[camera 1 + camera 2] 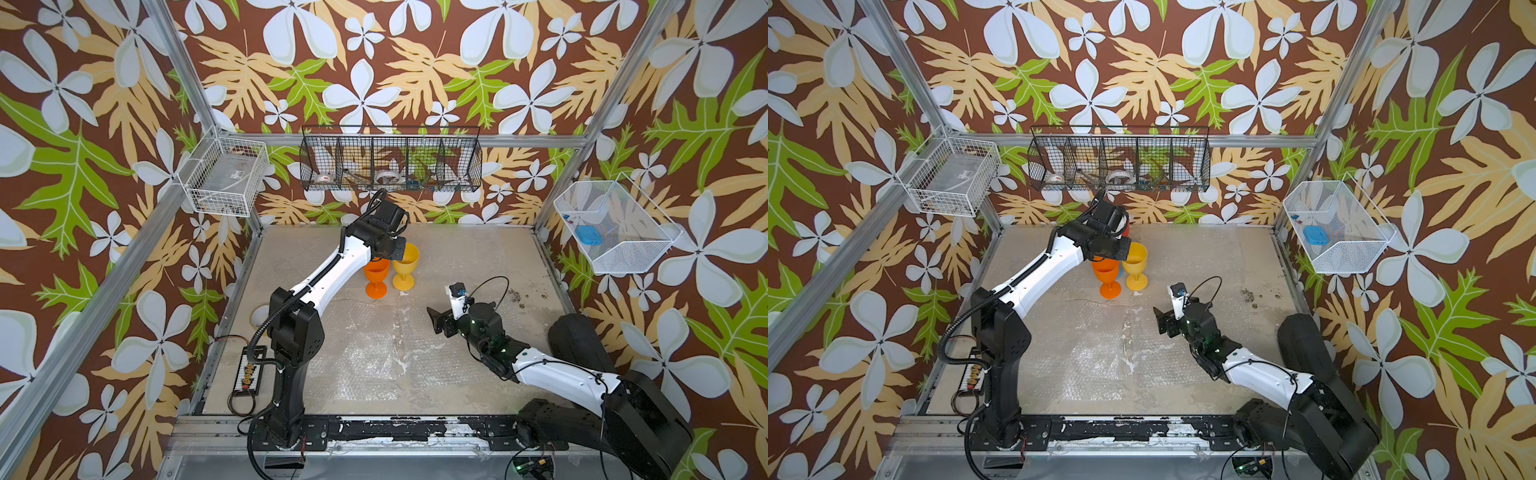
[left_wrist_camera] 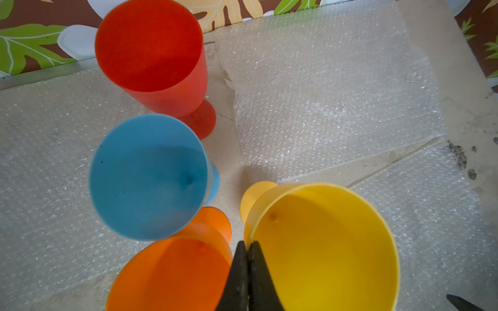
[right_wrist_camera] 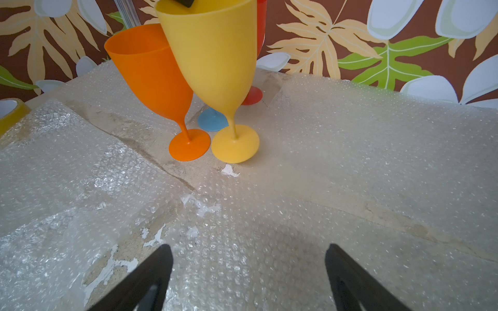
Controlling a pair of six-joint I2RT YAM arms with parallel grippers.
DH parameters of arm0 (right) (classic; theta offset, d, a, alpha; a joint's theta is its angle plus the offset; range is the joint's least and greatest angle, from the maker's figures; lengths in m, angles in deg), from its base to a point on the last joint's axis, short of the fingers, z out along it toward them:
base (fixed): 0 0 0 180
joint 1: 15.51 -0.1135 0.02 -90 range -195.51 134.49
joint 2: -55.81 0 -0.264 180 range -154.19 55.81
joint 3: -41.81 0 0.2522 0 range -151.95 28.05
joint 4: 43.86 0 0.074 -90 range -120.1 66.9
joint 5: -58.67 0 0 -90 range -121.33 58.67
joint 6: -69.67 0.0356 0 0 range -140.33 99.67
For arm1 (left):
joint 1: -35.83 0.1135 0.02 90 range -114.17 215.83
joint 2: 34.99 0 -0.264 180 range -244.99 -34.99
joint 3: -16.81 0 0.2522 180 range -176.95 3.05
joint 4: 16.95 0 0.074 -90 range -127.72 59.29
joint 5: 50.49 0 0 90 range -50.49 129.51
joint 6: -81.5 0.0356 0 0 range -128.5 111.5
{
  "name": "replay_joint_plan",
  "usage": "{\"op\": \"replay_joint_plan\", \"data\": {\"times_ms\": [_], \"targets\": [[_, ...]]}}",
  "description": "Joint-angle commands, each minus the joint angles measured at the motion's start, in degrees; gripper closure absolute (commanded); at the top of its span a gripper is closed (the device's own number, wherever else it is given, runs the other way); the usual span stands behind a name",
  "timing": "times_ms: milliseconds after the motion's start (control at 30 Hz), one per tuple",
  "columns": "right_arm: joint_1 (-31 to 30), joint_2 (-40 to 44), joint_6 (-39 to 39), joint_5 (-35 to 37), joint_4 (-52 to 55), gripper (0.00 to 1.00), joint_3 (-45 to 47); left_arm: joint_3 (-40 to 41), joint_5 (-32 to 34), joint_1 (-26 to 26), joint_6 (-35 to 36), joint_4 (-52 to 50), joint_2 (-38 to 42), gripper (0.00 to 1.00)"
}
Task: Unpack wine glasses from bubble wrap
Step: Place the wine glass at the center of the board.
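Four bare wine glasses stand clustered at the back of the table: yellow [image 2: 323,242], orange [image 2: 172,274], light blue [image 2: 148,175] and red [image 2: 151,48]. In both top views only the yellow glass [image 1: 405,259] [image 1: 1136,259] and the orange glass [image 1: 376,276] show well. My left gripper [image 2: 248,246] is shut, pinching the yellow glass's rim; that glass [image 3: 215,53] leans. My right gripper [image 3: 248,250] hovers open and holds nothing over flat bubble wrap [image 3: 350,161], nearer the front than the glasses. Flat bubble wrap sheets [image 1: 374,357] cover much of the table.
A yellowish tape roll [image 3: 10,113] lies at the table's left edge. A black wire basket [image 1: 390,160] hangs on the back wall, and white wire baskets [image 1: 226,176] [image 1: 615,226] hang at either side. A black bulky object [image 1: 577,340] sits at the right edge.
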Motion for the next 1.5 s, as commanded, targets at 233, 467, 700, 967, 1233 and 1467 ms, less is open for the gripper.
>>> {"op": "replay_joint_plan", "data": {"times_ms": [233, 467, 700, 967, 1233, 1467], "targets": [[0.0, -0.1, 0.6, 0.6, -2.7, 0.09, 0.3, -1.1, 2.4, 0.2, 1.2, -3.1, -2.6, 1.0], [-0.1, 0.0, 0.3, 0.2, -2.8, 0.09, 0.3, -2.9, 3.4, 0.3, 1.7, -3.6, -4.3, 1.0], [-0.1, 0.5, -0.1, 0.8, -2.5, 0.09, 0.4, -3.9, 3.5, 0.3, 1.4, -4.1, -5.4, 1.0], [0.0, 0.7, -0.2, 0.6, -2.6, 0.09, 0.6, -3.7, 4.4, 0.3, 1.3, -3.1, -6.0, 1.0], [0.0, 1.1, -0.3, 0.9, -2.6, 0.09, 0.9, -3.5, 3.8, 0.3, 0.7, -2.5, -5.0, 0.85], [0.0, 0.5, -0.2, 0.7, -2.7, 0.09, 0.8, -2.7, 3.2, 0.3, 1.5, -0.9, -2.0, 0.69]]}}
